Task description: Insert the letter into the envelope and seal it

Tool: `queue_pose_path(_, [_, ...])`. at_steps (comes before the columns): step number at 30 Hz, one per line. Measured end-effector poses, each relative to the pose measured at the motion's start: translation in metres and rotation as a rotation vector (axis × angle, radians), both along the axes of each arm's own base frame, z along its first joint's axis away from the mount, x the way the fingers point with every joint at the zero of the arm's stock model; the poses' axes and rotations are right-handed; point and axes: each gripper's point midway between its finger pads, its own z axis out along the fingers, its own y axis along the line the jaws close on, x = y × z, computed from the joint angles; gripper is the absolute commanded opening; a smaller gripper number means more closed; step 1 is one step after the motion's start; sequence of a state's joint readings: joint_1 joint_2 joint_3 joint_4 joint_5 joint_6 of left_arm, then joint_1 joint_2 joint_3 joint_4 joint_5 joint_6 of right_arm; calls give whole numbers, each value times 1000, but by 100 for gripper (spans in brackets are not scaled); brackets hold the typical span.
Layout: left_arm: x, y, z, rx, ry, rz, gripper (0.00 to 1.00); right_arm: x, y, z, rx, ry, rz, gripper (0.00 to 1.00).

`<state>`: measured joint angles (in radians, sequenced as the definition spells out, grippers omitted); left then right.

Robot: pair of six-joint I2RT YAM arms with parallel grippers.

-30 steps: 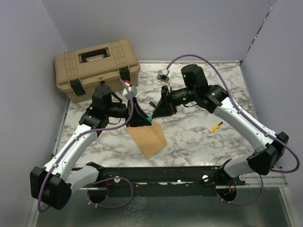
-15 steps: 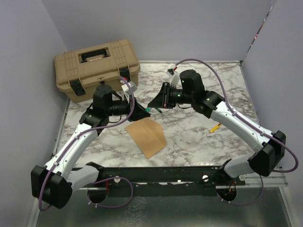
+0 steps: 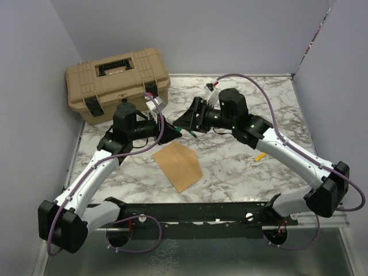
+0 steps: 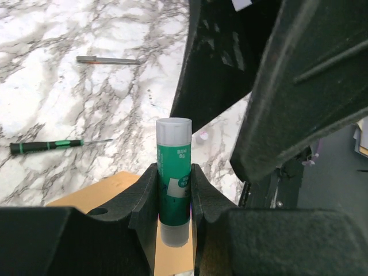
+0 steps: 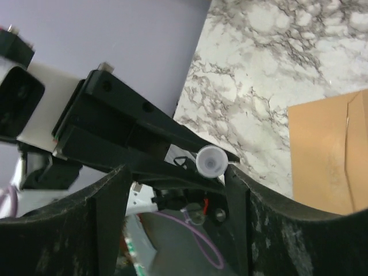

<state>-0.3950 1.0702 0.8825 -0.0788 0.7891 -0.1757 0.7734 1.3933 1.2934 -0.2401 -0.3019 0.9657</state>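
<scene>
The kraft-brown envelope (image 3: 178,165) lies flat on the marble table (image 3: 241,155), near the front middle; it also shows under my left fingers (image 4: 103,192) and at the edge of the right wrist view (image 5: 328,155). The letter is not in view. My left gripper (image 4: 173,169) (image 3: 171,131) hovers above the envelope's far corner, shut on a green glue stick (image 4: 173,172) with a whitish cap. My right gripper (image 5: 175,201) (image 3: 186,121) faces it, open, with the stick's capped end (image 5: 210,160) just inside its right finger.
A tan hard case (image 3: 118,83) stands at the back left. A green-handled screwdriver (image 4: 46,145) and a grey pen (image 4: 108,60) lie on the marble beyond the envelope. A small yellow item (image 3: 260,155) lies at the right. Purple walls close in the sides.
My left gripper lowered the glue stick a little above the envelope and turned it toward the right arm. The right gripper swung left to meet it and opened its jaws.
</scene>
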Motion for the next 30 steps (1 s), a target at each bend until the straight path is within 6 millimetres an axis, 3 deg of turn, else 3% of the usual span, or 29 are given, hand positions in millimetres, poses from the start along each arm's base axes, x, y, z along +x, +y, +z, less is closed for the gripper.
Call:
queue_pose_path(8, [-39,-10,11,-66,32,-224,0,-34,0,8,-119,-277,368,70])
queue_pose_path(14, [-60,-11,16,-95,49,-339,0,-53,-4,17,-115,-402,543,45])
queue_pose_path(16, [-66,-12,18,-101,50,-371,0,-60,-6,19,-90,-418,598,45])
queue_pose_path(24, [-77,-11,18,-109,71,-425,0,-78,-8,22,-42,-459,713,61])
queue_pose_path(30, [-79,-11,17,-109,81,-431,0,-83,-13,13,-69,-447,742,62])
